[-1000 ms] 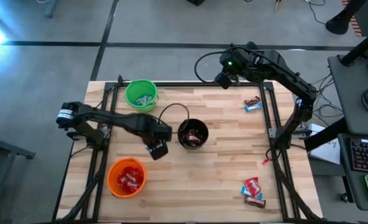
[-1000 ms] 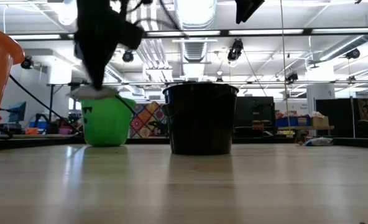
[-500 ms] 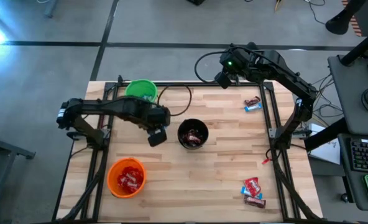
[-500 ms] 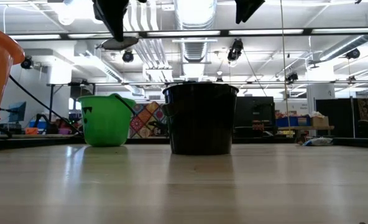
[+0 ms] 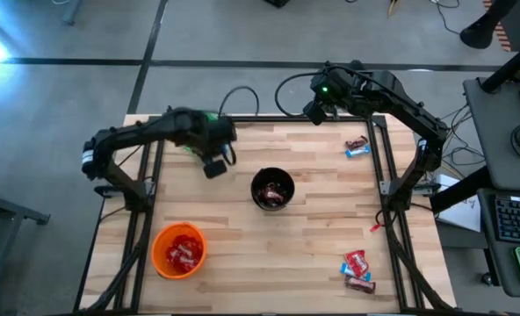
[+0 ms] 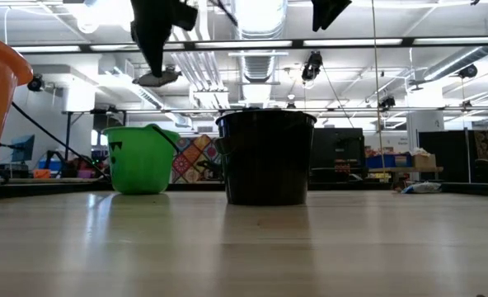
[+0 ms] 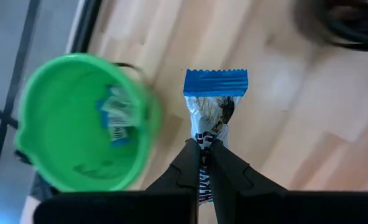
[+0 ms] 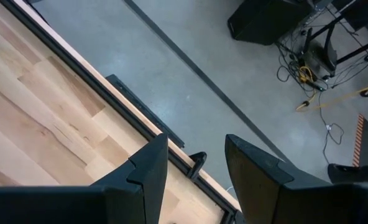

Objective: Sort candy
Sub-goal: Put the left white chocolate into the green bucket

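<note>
Blue-and-white candy (image 7: 214, 112) in left gripper (image 7: 202, 163)

Blue-and-white candy (image 7: 214, 106) – green cup (image 7: 78, 124), orange cup (image 5: 179, 250), black cup (image 5: 272, 190) – pale wood table (image 5: 313, 246).

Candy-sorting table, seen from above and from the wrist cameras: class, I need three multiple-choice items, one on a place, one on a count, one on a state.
1. Where is the left gripper?
A. beside the round green plastic cup
B. over the round orange plastic cup
C. off the wooden table

2. How many cups stand on the table?
A. two
B. three
C. five

3. The left jaws are
A. wide open
B. out of view
C. shut on a blue-and-white wrapped candy bar

Key: 1 A, the high view shows it by that cup; 2 B, green, orange and round black cup; 3 C, the left wrist view shows the wrapper pinched.
</note>
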